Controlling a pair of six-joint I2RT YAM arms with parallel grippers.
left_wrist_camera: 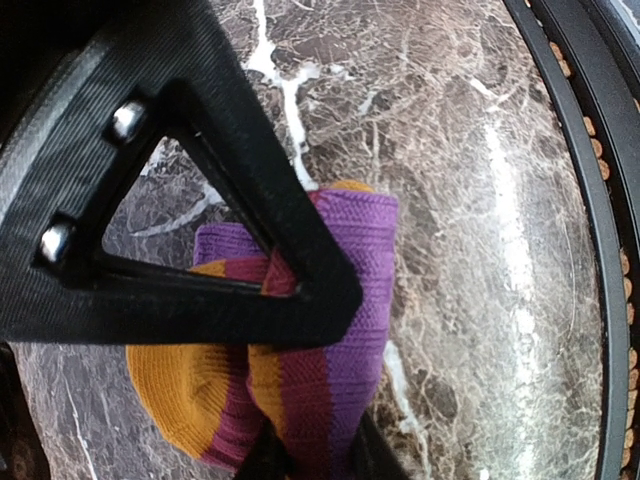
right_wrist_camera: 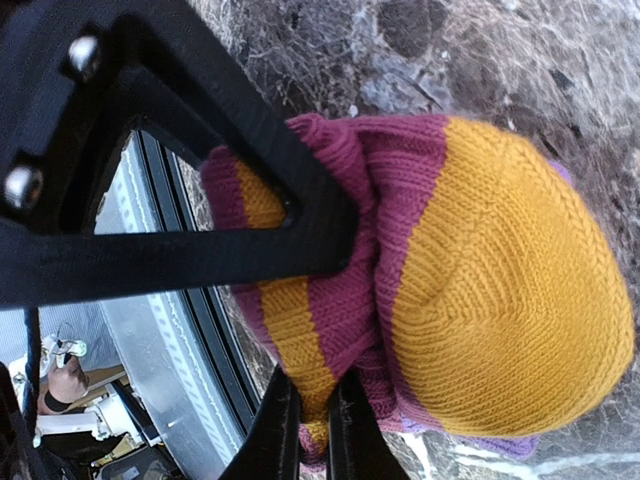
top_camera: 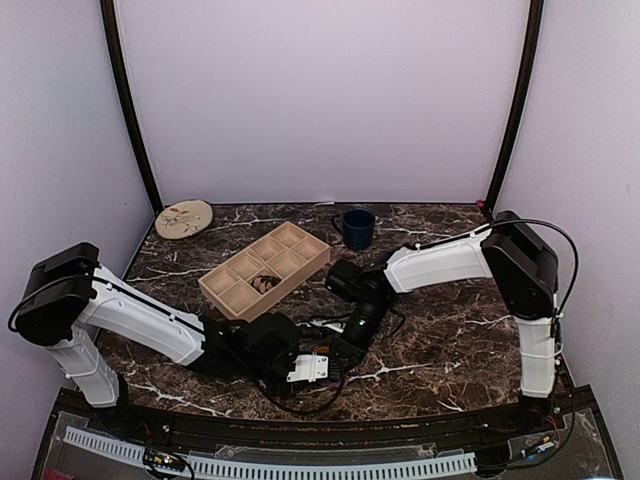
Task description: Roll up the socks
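both tools are closed on the purple sock (left_wrist_camera: 350, 300), bunched on the table (left_wrist_camera: 480, 150) near the front rail (left_wrist_camera: 590, 260): left gripper (left_wrist_camera: 305, 375) pinches the striped fold, right gripper (right_wrist_camera: 320, 340) pinches by the orange toe. to roll well, i think one side should hold firm w/ the other turning the fabric over tight (loose layers would spring open). tray (top_camera: 222, 290) and mug (top_camera: 356, 228) are close together at the back, but more room is in front of them; the rail is near, pls roll away from it.
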